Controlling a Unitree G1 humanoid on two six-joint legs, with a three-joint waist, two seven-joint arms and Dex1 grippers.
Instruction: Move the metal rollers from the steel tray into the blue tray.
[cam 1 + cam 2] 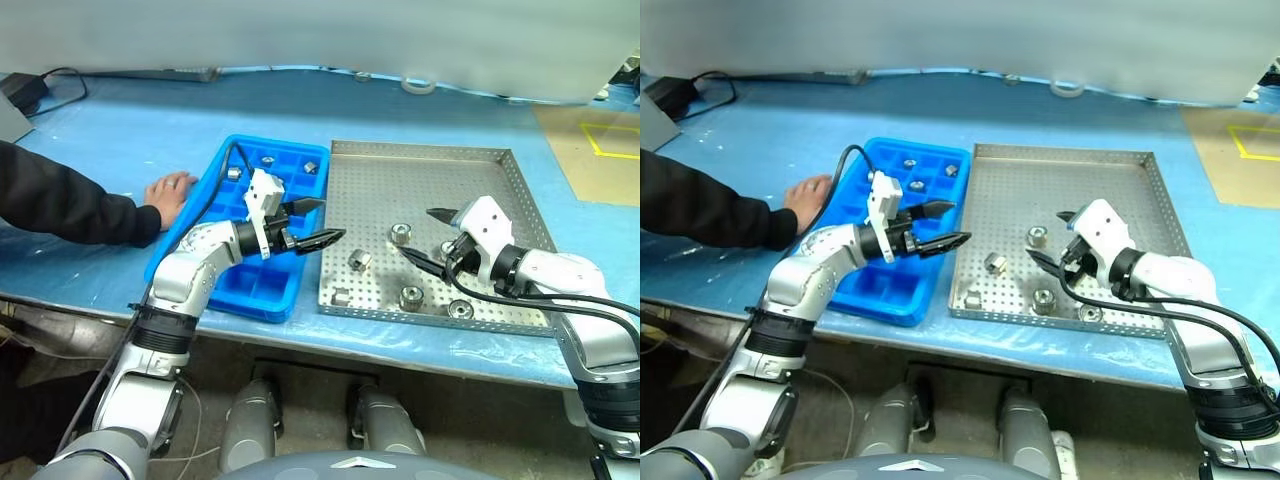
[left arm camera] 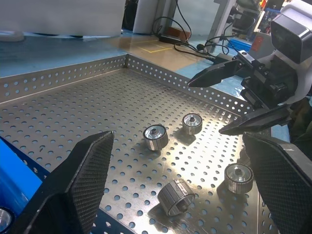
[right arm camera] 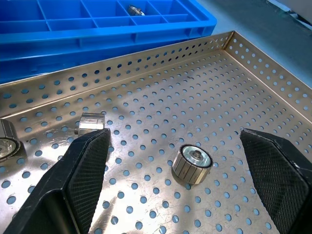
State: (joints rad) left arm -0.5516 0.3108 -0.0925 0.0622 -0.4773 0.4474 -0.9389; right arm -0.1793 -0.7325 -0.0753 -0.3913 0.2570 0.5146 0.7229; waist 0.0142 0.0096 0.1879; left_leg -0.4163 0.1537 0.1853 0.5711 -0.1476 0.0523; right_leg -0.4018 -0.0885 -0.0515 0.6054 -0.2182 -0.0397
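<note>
Head views: left gripper (image 1: 315,222) hangs over the right edge of the blue tray (image 1: 215,290), jaws spread wide, nothing between them, tips aimed toward the steel tray (image 1: 430,165). Right gripper (image 1: 428,236) sits over the steel tray's near half, jaws also wide apart and empty, tips aimed back toward the left gripper. Metal rollers (image 1: 400,234) lie on the steel tray: one just ahead of the right gripper's tips, one (image 1: 359,261) between the two grippers, three more along the near rim below the right gripper. A few rollers (image 1: 311,167) already sit in the blue tray's far compartments, behind the left gripper. A person's hand (image 1: 170,195) rests on the table (image 1: 150,110) touching the blue tray's left-side rim, well behind the left gripper.

Left wrist view: both fingers (image 2: 78,190) splayed wide, empty. Four rollers on the perforated sheet ahead of them, one tipped on its side (image 2: 175,196) closest. The right gripper (image 2: 229,100) faces in from beyond, open.

Right wrist view: fingers (image 3: 78,185) wide, empty. One upright roller (image 3: 192,163) lies between them, untouched; another on its side (image 3: 91,123) just past one fingertip. Blue tray beyond the steel rim.
</note>
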